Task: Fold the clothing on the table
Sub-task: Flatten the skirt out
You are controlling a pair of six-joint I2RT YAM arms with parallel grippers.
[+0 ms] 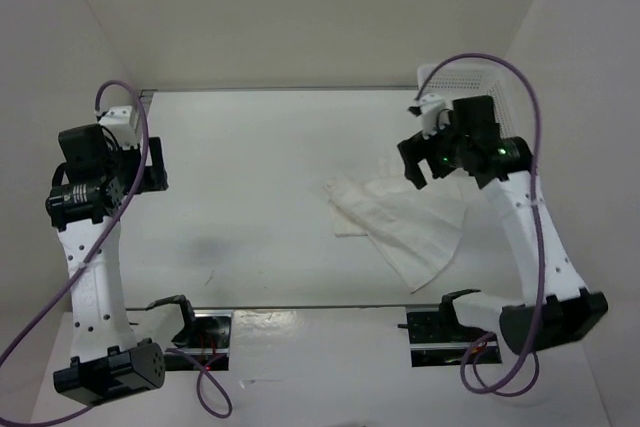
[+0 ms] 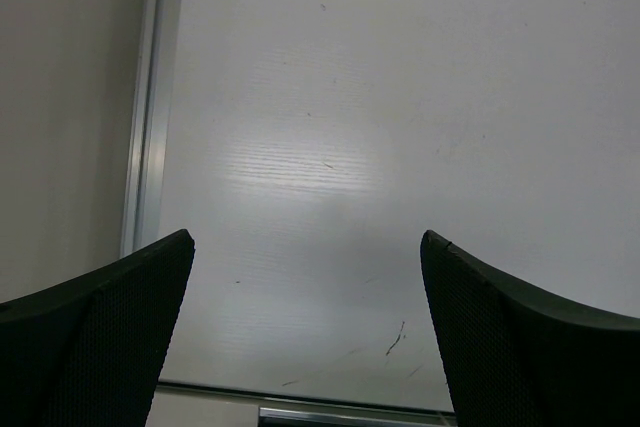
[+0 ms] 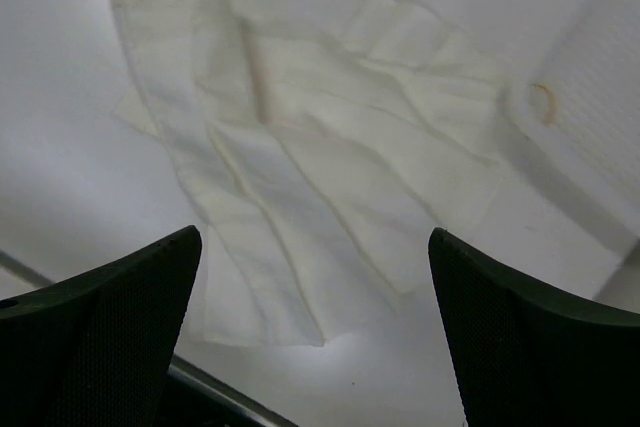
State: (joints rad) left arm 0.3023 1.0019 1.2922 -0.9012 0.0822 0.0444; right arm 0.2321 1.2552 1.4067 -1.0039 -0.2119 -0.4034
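Left gripper hangs above the left side of the table, over bare surface, jaws spread wide and holding nothing; its wrist view shows only the white tabletop and the grey edge rail between the two dark fingers. The clothing lies on the right half of the table, well apart from the left arm. It is a thin white fabric piece, flat on the surface, marked by lengthwise pleat lines and several overlapping creased panels. Its outline is fan-like: in the top view the narrow end points to the far left, and the wide flared edge lies toward the near right, so the long axis runs diagonally across that part of the table. Right gripper hovers above the far right edge of the garment, jaws wide, clear of the fabric, gripping nothing. A white perforated plastic basket stands in the far right corner, just beyond the garment.
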